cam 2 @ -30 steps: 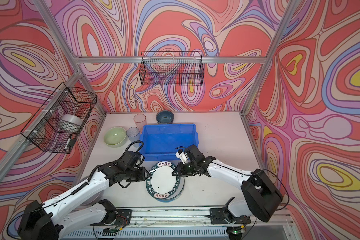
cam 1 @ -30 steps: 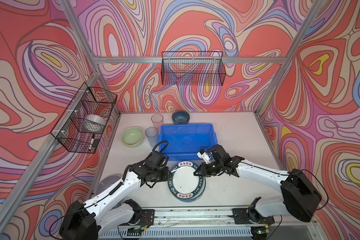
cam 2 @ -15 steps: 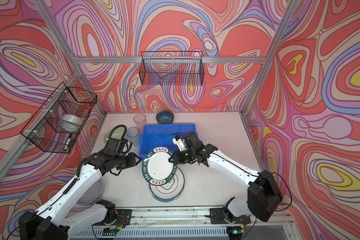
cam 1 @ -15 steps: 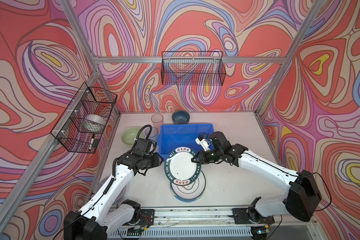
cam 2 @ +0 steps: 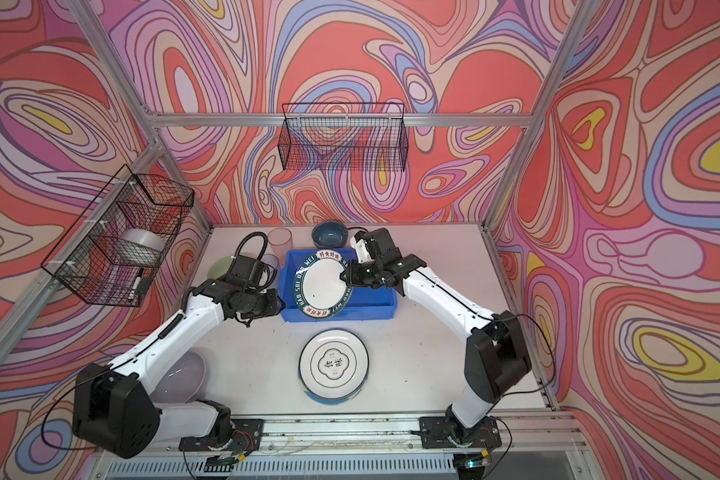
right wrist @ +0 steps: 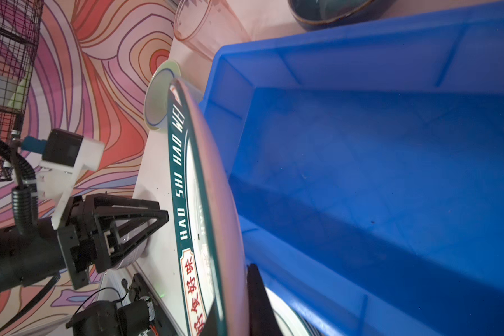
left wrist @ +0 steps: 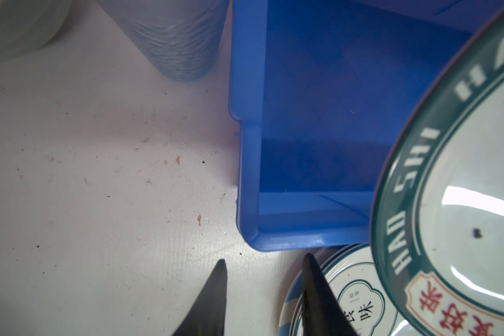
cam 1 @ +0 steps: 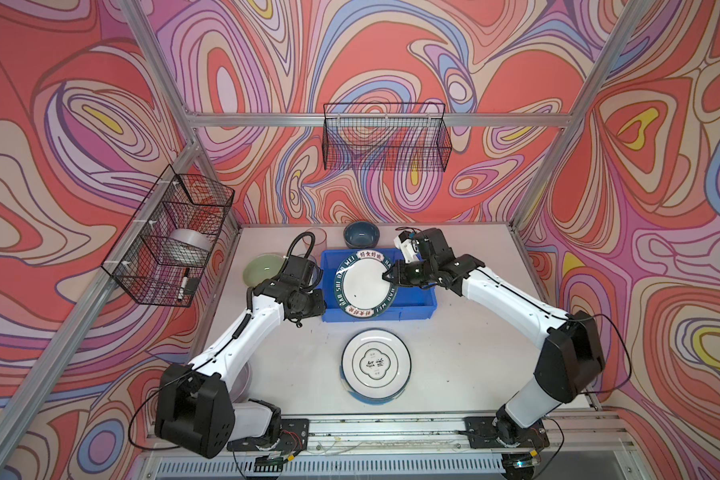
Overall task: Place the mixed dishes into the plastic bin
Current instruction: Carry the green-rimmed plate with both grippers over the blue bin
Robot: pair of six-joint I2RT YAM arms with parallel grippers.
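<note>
Two pincers are at work over the worktop, and only one has a load. The right pincer is clamped on the 3 o'clock rim of a green-rimmed lettered plate, one finger on each face. It holds the plate tilted above the plastic bin. In both top views the plate covers the bin's 9 o'clock half, and its 6 o'clock edge overlaps the bin's near wall. Whether rim and wall touch, I cannot tell.

The left pincer stands partly open with nothing between its fingers. It hovers above bare worktop just off the bin's 7 o'clock corner, at about 8 o'clock from the held plate and apart from it. The bin's floor shows bare blue in both wrist views.

At 6 o'clock from the bin lies a stack of plates, a white one with a centre emblem on top and blue stripes showing beneath. A dark blue-grey bowl sits at the bin's 12 o'clock and a pinkish tumbler at its 11 o'clock. A bluish tumbler stands just beside the bin's 9 o'clock wall. The pale green bowl lies farther out toward 9 o'clock.
</note>
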